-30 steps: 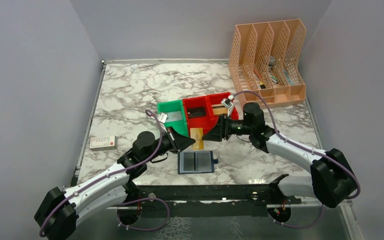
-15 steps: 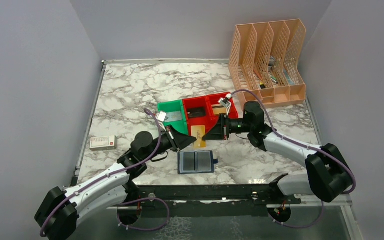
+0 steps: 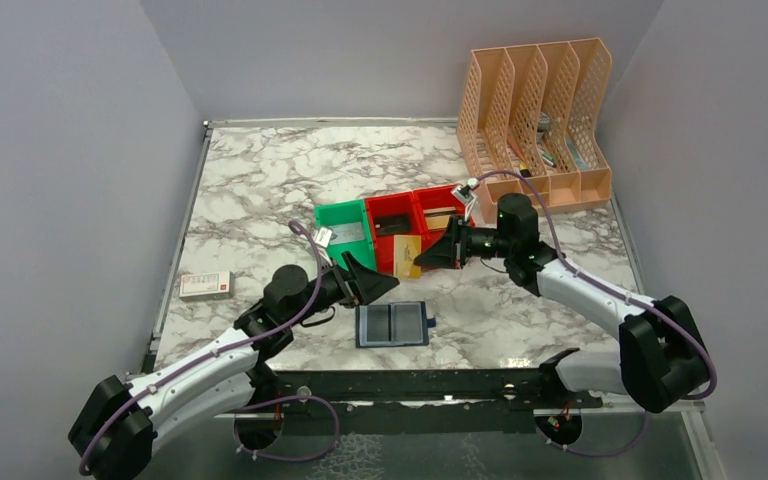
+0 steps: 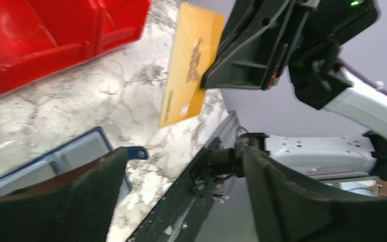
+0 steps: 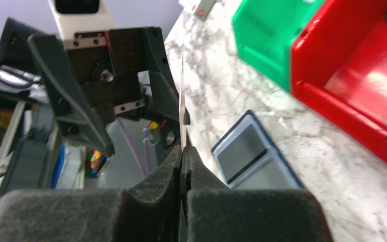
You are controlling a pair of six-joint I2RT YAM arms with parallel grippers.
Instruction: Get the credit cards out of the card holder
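The card holder [image 3: 392, 324] lies open and flat on the marble near the front edge, its grey-blue inner panels up; it also shows in the wrist views [image 4: 78, 154] [image 5: 252, 156]. A gold credit card [image 3: 407, 256] hangs in the air in front of the red bins, gripped at one edge by my right gripper [image 3: 424, 258], which is shut on it. In the right wrist view the card [image 5: 182, 96] stands edge-on between the closed fingers [image 5: 183, 149]. My left gripper [image 3: 380, 278] is open just left of the card, its jaws [image 4: 186, 151] wide apart and empty.
Red bins [image 3: 415, 195] and a green bin [image 3: 340, 207] sit just behind the card. A peach file rack [image 3: 540, 110] stands at the back right. A small white and red box [image 3: 206, 285] lies at the left edge. The table's metal front rail [image 3: 410, 385] runs below the card holder.
My right gripper closed on the gold card. My left gripper then opened and let go of it. The right gripper has carried the card a little right and back, towards the red bins.
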